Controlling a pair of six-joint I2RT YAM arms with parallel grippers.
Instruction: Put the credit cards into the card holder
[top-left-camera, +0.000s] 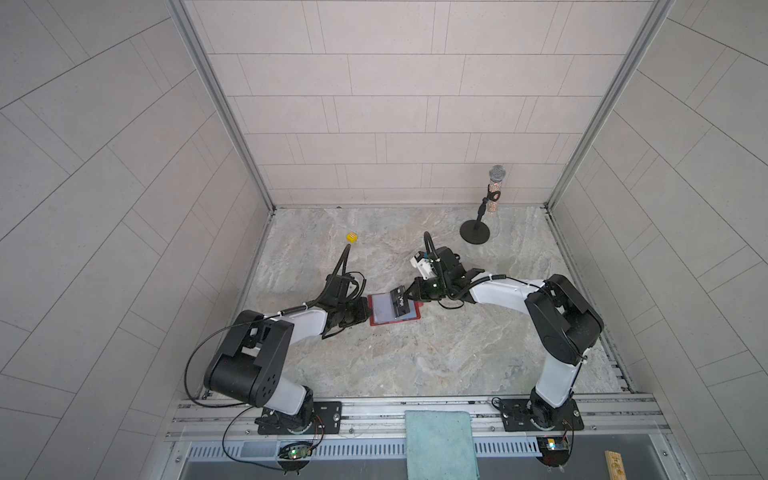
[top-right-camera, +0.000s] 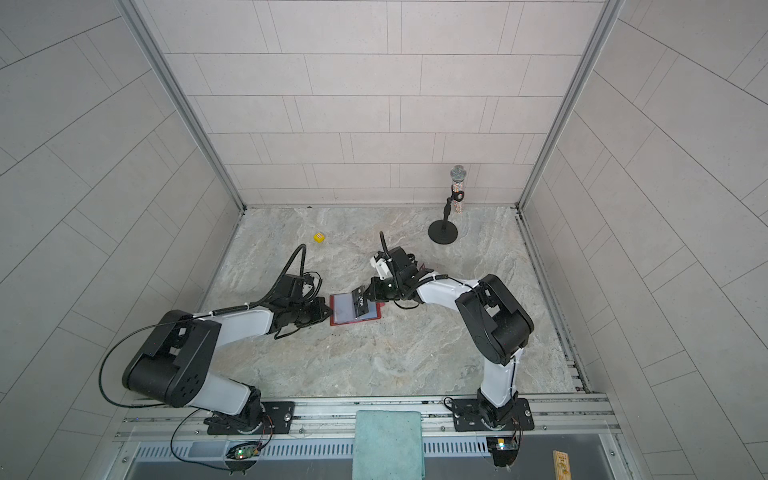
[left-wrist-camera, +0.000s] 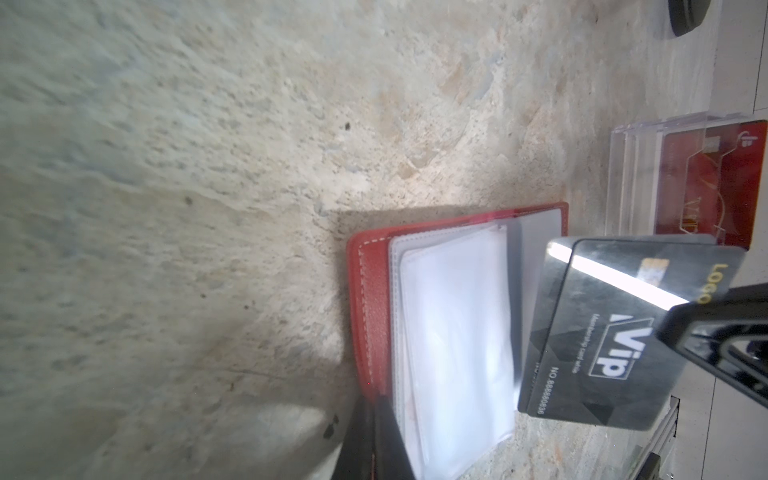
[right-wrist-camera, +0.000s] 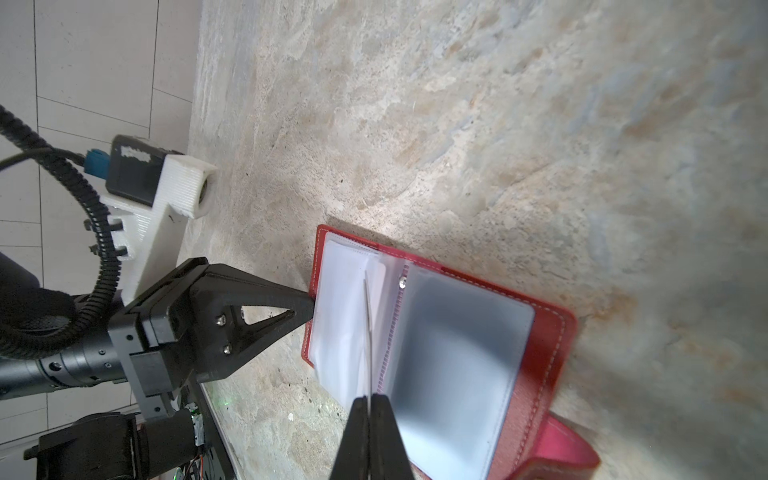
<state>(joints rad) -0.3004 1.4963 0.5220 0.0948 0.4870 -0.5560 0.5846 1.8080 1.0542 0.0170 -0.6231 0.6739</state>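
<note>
The red card holder (top-left-camera: 395, 323) (top-right-camera: 353, 323) lies open on the table, its clear sleeves facing up. My left gripper (top-left-camera: 368, 311) (left-wrist-camera: 380, 440) is shut on the edge of its left cover (left-wrist-camera: 365, 291). My right gripper (top-left-camera: 409, 296) (right-wrist-camera: 368, 409) is shut on a black credit card with white "VIP" lettering (top-left-camera: 401, 302) (left-wrist-camera: 602, 332). It holds the card tilted just above the sleeves near the holder's spine. In the right wrist view the card (right-wrist-camera: 367, 332) shows edge-on over the holder (right-wrist-camera: 548, 353).
A clear acrylic stand (left-wrist-camera: 631, 178) with a red card in it stands beyond the holder, beside the right arm. A microphone on a round black base (top-left-camera: 476, 232) stands at the back right. A yellow die (top-left-camera: 352, 237) lies back left. A teal cloth (top-left-camera: 440, 444) hangs at the front edge.
</note>
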